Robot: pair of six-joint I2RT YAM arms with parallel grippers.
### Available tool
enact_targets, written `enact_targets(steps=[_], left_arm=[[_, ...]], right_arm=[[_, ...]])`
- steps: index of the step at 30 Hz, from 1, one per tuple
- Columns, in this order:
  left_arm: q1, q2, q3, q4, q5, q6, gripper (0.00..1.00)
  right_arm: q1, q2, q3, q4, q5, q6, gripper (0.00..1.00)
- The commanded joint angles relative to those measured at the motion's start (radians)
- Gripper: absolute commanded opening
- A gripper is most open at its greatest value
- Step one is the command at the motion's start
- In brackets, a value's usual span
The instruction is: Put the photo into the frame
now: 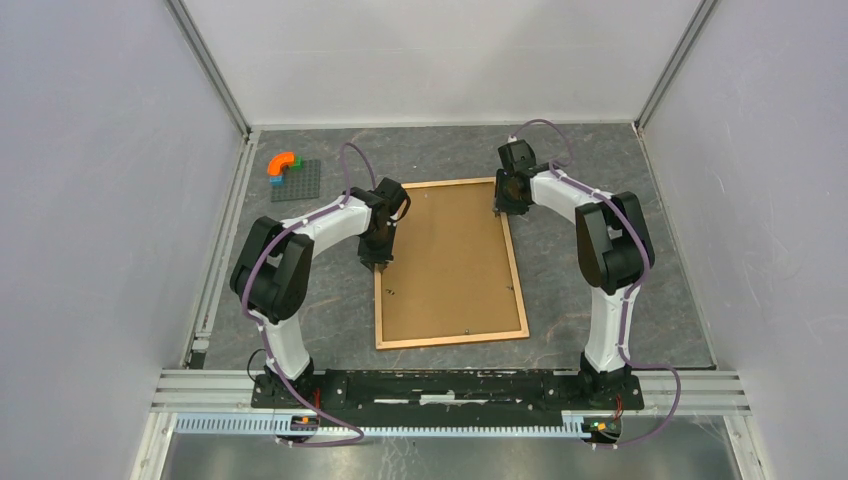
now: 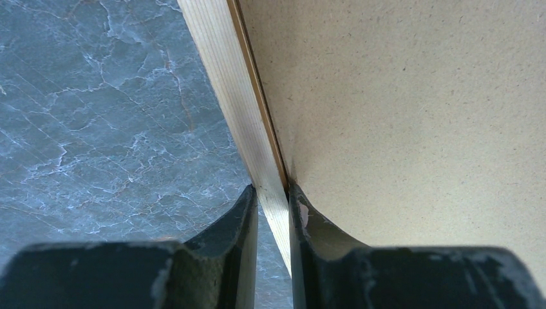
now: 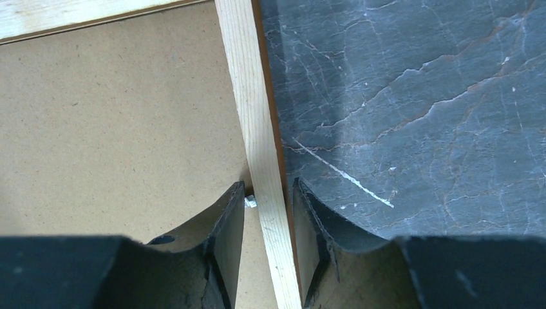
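The light wood frame (image 1: 452, 340) lies flat on the dark marble table with a brown backing board (image 1: 450, 260) inside it. No photo shows in any view. My left gripper (image 1: 379, 266) is on the frame's left rail (image 2: 225, 84), and its fingers (image 2: 273, 193) are shut on the rail beside the board (image 2: 418, 116). My right gripper (image 1: 497, 210) is at the right rail near the far corner. Its fingers (image 3: 269, 190) straddle the rail (image 3: 251, 96) with small gaps on both sides. A small metal tab (image 3: 250, 202) sits by its inner finger, on the board (image 3: 116, 116).
A grey studded baseplate (image 1: 300, 185) with orange, green and blue bricks (image 1: 283, 163) lies at the far left of the table. White walls enclose the table on three sides. A metal rail runs along the near edge by the arm bases.
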Motion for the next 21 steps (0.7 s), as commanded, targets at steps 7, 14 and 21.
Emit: enact_targets(steps=[7, 14, 21], left_arm=[[-0.005, 0.056, -0.002, 0.045, 0.050, 0.032, 0.19], [-0.004, 0.096, 0.036, 0.021, 0.035, 0.043, 0.19], [-0.004, 0.143, 0.088, -0.026, -0.038, 0.034, 0.18]], right_arm=[[0.025, -0.027, -0.124, 0.022, 0.040, -0.011, 0.27], [0.022, -0.051, -0.107, 0.036, 0.023, -0.053, 0.24], [-0.009, -0.162, -0.148, 0.076, -0.047, -0.166, 0.63]])
